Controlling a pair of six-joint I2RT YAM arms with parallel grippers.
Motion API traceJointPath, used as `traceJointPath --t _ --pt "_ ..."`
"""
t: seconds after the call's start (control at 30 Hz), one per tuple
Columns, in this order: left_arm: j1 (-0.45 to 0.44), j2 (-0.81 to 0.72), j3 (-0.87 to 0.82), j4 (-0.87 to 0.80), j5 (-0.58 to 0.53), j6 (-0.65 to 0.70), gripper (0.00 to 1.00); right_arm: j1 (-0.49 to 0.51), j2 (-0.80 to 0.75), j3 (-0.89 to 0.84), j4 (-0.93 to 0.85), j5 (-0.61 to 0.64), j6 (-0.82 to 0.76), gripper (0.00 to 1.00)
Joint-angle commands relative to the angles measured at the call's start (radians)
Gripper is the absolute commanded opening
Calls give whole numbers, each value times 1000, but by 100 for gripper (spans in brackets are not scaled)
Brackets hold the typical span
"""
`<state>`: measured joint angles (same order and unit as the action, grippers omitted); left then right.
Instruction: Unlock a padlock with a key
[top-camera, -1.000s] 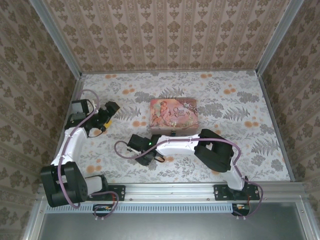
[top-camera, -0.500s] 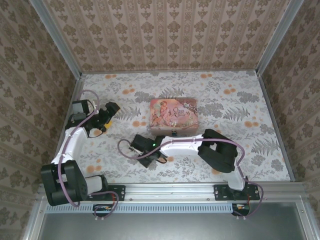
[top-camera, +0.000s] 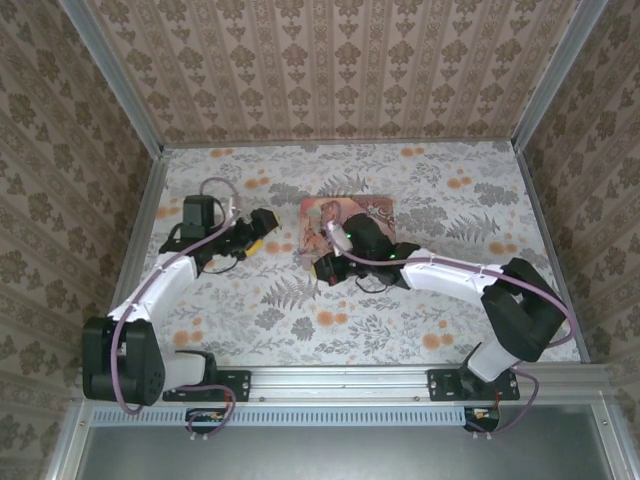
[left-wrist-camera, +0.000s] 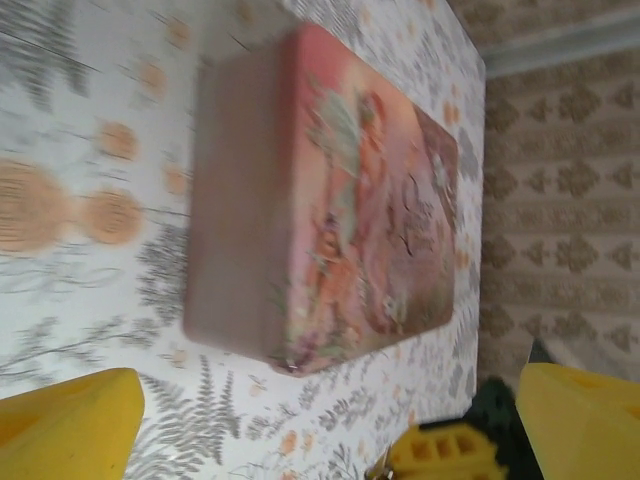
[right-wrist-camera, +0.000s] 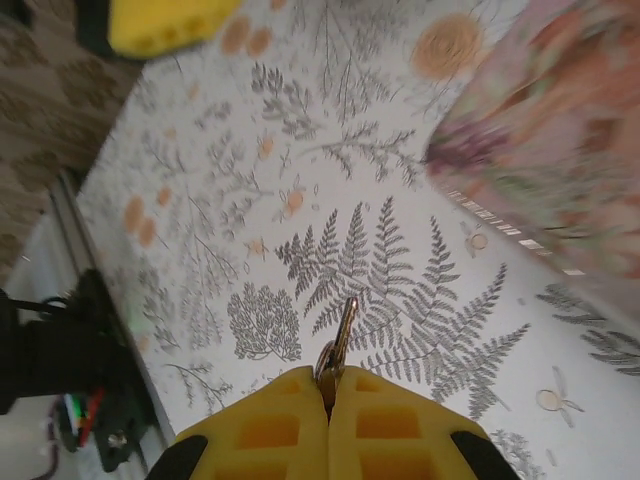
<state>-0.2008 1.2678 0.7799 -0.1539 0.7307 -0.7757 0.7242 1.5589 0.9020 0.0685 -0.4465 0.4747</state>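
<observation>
1. Top external view: set high above and behind the arm bases, looking down from far off over the whole floral table (top-camera: 400, 330).
2. Left wrist view: low and close, rolled sideways, facing the pink tin (left-wrist-camera: 330, 200), with the left fingertips (left-wrist-camera: 70, 420) at the bottom corners.
3. Right wrist view: close above the tabletop, looking out past the right fingertips (right-wrist-camera: 270, 430). What looks like the tin's blurred side is at upper right.
4. All three views share the tin and the table around it.

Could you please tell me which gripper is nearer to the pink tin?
Right. The right gripper sits at the tin's near left corner; the left gripper stands off its left side with a gap.
</observation>
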Motion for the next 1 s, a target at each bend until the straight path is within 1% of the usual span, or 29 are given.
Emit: traceJointPath --t 0.0,0.1,0.2,0.3,0.37,0.43,0.47,0.5,0.73,0.97 --pt "-74 45 27 147 51 -48 93 -63 -65 -54 155 -176 83 0" --pt "-131 98 29 268 79 -115 84 -136 -91 -86 220 -249 126 0" --pt "-183 152 53 339 93 -146 74 -182 -99 -103 266 -296 157 0" --pt "-228 189 84 368 88 -157 67 -203 -97 -110 300 -326 178 0" --pt "-250 205 96 390 79 -168 63 -211 -95 -115 323 -337 191 0" --pt "-249 219 101 417 71 -185 60 -220 -94 -126 353 -346 209 0" --pt "-281 226 103 435 70 -198 58 -224 -91 -131 371 -350 219 0" --pt "-289 235 104 457 71 -213 55 -229 -91 -136 386 -352 227 0" --pt "-328 289 96 564 66 -285 49 -255 -86 -166 466 -366 278 0" --pt "-352 323 102 608 64 -314 47 -266 -86 -186 483 -365 287 0"
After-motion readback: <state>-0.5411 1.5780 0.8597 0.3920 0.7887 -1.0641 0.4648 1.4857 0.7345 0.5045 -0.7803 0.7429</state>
